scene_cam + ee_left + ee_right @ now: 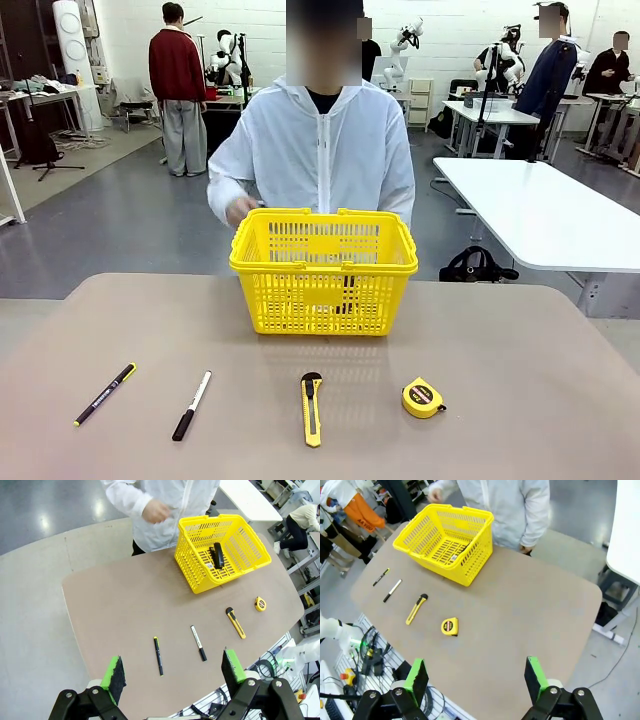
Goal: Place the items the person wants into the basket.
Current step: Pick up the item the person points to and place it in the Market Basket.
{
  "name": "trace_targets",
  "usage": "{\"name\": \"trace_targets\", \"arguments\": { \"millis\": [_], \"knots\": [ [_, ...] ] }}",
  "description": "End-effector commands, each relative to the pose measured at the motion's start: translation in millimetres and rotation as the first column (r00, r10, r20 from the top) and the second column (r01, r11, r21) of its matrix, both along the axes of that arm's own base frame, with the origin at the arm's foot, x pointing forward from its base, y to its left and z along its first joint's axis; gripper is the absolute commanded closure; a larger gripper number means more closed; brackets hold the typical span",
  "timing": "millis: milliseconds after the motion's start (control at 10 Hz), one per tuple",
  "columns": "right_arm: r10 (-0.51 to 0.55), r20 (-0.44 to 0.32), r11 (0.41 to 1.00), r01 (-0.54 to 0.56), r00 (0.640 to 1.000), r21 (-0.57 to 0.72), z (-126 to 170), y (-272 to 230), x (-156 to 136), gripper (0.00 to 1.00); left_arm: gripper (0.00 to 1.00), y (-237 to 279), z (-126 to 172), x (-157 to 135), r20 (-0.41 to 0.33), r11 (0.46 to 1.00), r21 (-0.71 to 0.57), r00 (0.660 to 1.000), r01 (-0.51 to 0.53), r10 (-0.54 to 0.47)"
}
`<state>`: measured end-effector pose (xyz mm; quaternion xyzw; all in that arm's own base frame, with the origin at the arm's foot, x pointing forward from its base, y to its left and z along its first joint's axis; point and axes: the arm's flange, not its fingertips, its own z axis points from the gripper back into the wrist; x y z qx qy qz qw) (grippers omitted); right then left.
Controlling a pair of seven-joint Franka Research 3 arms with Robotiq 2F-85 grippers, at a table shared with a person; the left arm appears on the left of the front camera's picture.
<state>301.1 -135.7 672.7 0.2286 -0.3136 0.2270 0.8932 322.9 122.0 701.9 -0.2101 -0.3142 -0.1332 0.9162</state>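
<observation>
Left claw (172, 667) and right claw (476, 674) hang open and empty over the bench (520, 340). Pen (104, 394) and tape measure (423, 397) lie on the robot's side of the basket (322, 270) — the look-alike marker (191, 405) beside the pen could invite a wrong pick.

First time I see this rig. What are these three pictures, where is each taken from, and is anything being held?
A two-armed robot shares a table with a person in a white jacket. The front view looks across the table from between the arms. The other two come from cameras on the wrists: the green-padded prongs are the left gripper and the right gripper, both open, holding nothing. On the table stand a yellow basket and, in a row nearer the robot, a pen, a marker, a utility knife and a tape measure.
</observation>
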Motion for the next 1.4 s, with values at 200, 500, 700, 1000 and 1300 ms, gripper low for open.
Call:
{"name": "trace_targets", "arguments": {
  "millis": [200, 500, 700, 1000, 1300],
  "knots": [
    [-0.002, 0.002, 1.0, 0.002, 1.0, -0.005, 1, 1, 3, 0.0, 0.0, 0, -1, -1, 0.001, 1.0, -0.006, 1.0, 0.006, -0.006],
    [-0.002, 0.002, 1.0, 0.002, 1.0, -0.005, 1, 1, 3, 0.0, 0.0, 0, -1, -1, 0.001, 1.0, -0.006, 1.0, 0.006, -0.006],
    [-0.002, 0.002, 1.0, 0.002, 1.0, -0.005, 1, 1, 3, 0.0, 0.0, 0, -1, -1, 0.001, 1.0, -0.006, 1.0, 0.006, -0.006],
    [-0.002, 0.002, 1.0, 0.002, 1.0, -0.005, 1, 1, 3, 0.0, 0.0, -33, -16, 13, -0.073, 0.997, 0.068, 0.996, 0.047, -0.042],
    [-0.002, 0.002, 1.0, 0.002, 1.0, -0.005, 1, 1, 3, 0.0, 0.0, -132, -93, 59, -0.334, 0.945, 0.283, 0.94, 0.164, -0.064]
  ]
}}
